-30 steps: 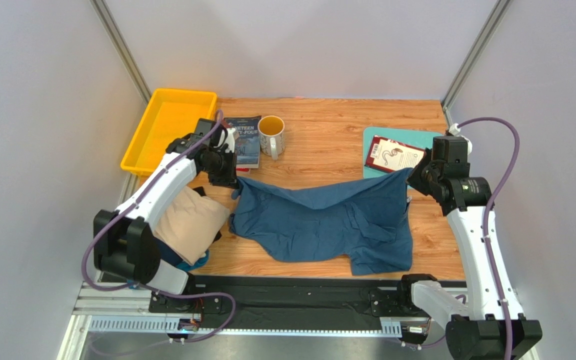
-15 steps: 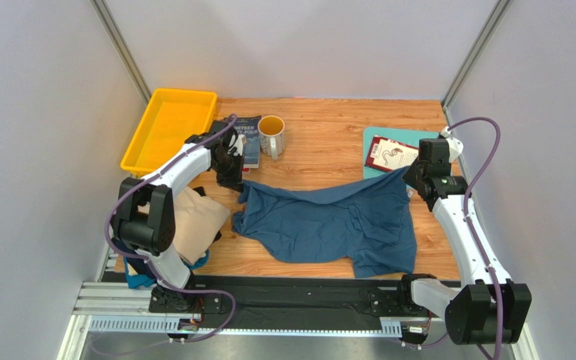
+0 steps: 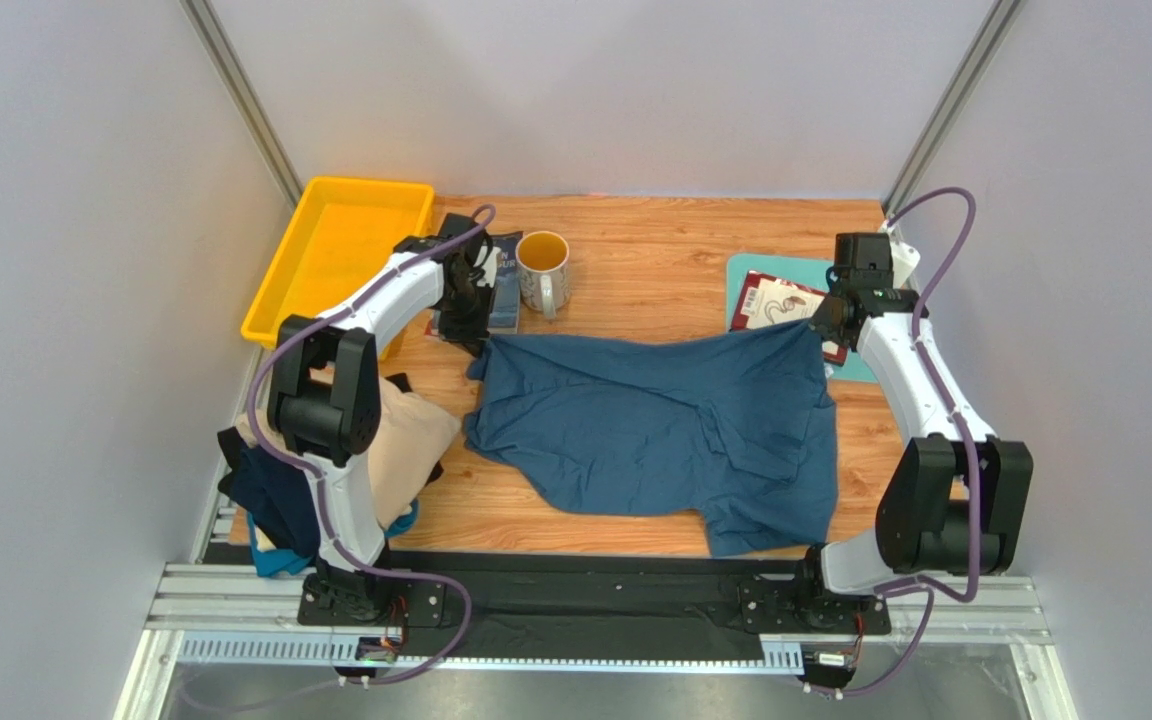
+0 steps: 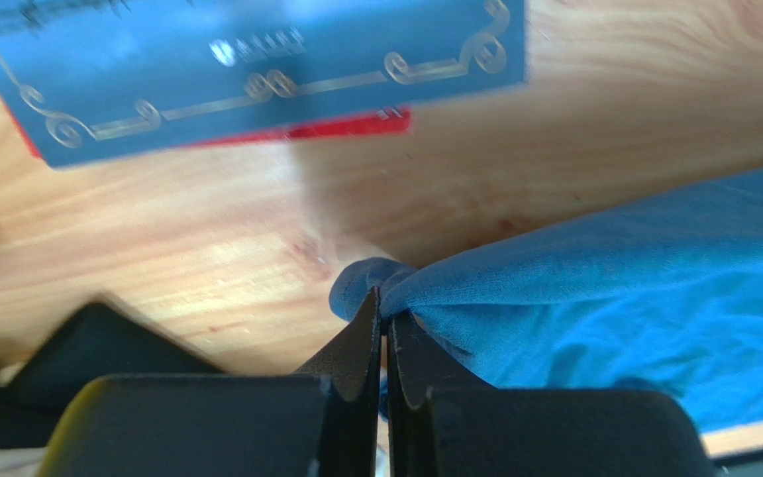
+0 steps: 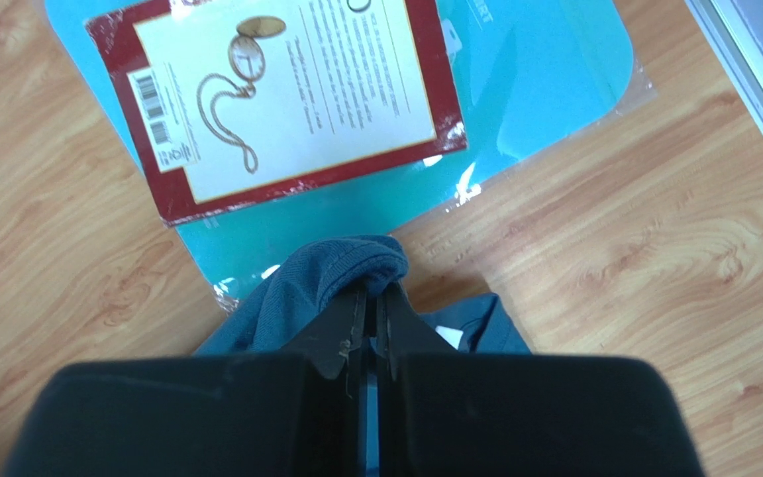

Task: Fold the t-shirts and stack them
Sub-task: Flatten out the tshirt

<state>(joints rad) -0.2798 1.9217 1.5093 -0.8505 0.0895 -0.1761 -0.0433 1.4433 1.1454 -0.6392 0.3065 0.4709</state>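
A large teal-blue t-shirt [image 3: 657, 428] lies spread across the middle of the wooden table, its top edge stretched between both arms. My left gripper [image 3: 474, 339] is shut on the shirt's far left corner [image 4: 376, 288], just below a blue book. My right gripper [image 3: 823, 333] is shut on the far right corner [image 5: 341, 266], over the edge of the teal cutting board. A beige t-shirt [image 3: 394, 443] lies bunched at the left, with a dark navy one [image 3: 259, 480] and a bit of light blue cloth [image 3: 394, 525] under it.
A yellow tray [image 3: 330, 255] stands at the far left. A blue book [image 3: 500, 278] and a yellow-lined mug [image 3: 543, 267] sit beside it. A red-bordered book [image 3: 781, 305] lies on the teal cutting board [image 3: 755, 273] at the far right.
Both grippers have carried the shirt's top corners away from the arm bases toward the far side. The top edge is now pulled straighter and the cloth lies flatter.
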